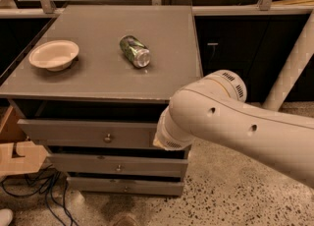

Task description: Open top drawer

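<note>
The top drawer point(73, 132) is the grey front with a small round metal knob point(108, 138) at its centre, just under the cabinet top. It stands pulled out a little, with a dark gap above it. My white arm point(230, 122) reaches in from the right, and its near end point(167, 139) covers the right end of the drawer front. My gripper is mostly hidden behind the arm and only a small part of its fingers shows.
Two more grey drawer fronts sit below, the middle point(117, 165) and the bottom point(125, 186). On the cabinet top point(162, 33) are a cream bowl point(54, 54) and a can lying on its side point(135, 50). Cables point(39, 190) and cardboard point(19, 156) lie at the left.
</note>
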